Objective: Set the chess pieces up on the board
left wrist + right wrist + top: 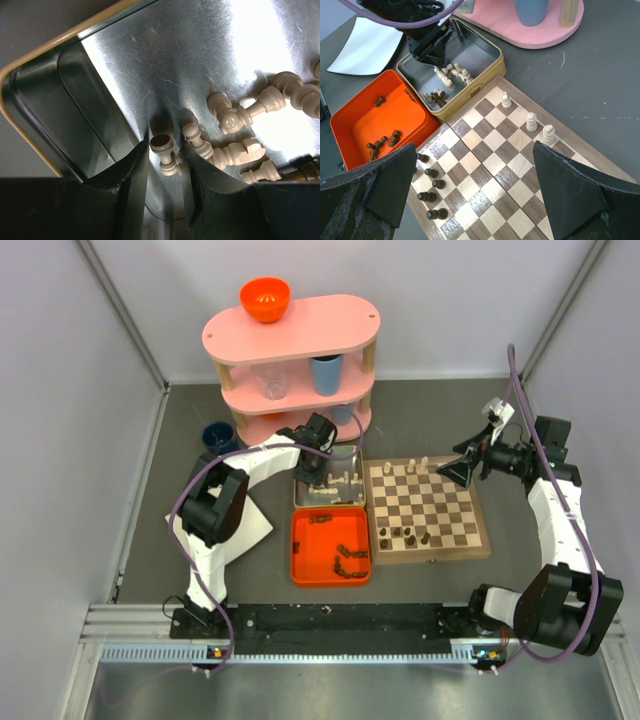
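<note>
The board (430,508) lies right of centre. Several dark pawns (405,536) stand on its near edge and three cream pieces (418,465) on its far edge. My left gripper (312,472) reaches down into the silver tin (85,100), its jaws narrowed on a tilted cream pawn (162,150). Other cream pieces (240,150) lie on the tin floor beside it. My right gripper (474,146) is wide open and empty above the board (520,175). It sits at the board's far right corner in the top view (455,472).
An orange tray (305,560) holding several dark pieces (345,558) sits left of the board, in front of the tin. A pink shelf (290,335) behind carries an orange bowl (265,298), a blue cup (325,373) and a glass (273,383). A dark cup (218,436) and white sheet (250,520) lie left.
</note>
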Tool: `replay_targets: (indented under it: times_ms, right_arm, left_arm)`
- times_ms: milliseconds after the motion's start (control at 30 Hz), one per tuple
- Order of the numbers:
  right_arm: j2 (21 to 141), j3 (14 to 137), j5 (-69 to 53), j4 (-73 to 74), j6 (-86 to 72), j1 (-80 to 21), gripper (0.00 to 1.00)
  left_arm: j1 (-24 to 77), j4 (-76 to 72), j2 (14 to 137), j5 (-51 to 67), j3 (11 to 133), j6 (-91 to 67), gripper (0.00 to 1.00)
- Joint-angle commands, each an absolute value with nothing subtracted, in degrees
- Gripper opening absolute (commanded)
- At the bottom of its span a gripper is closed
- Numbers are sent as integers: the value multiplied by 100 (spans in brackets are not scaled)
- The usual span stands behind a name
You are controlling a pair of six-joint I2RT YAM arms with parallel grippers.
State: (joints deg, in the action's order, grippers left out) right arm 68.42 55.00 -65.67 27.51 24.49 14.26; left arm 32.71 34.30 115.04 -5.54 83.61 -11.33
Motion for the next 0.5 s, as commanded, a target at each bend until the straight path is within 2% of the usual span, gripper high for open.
replay_targets:
  times_ms: [0,200,467]
  right_arm:
    - [6776,5572,-6706,2681,2601,1389,99]
    - [6759,5563,-6697,2681,2610,1389,99]
    - [6759,5555,-6706,2707,2637,1389,99]
  left_arm:
    - [3243,3357,11540,-475,8332,-1239,35]
    - [3243,3217,11409,-440,8306,-1257,22]
    - [3226,2436,10530,-317,7726,-1450,18]
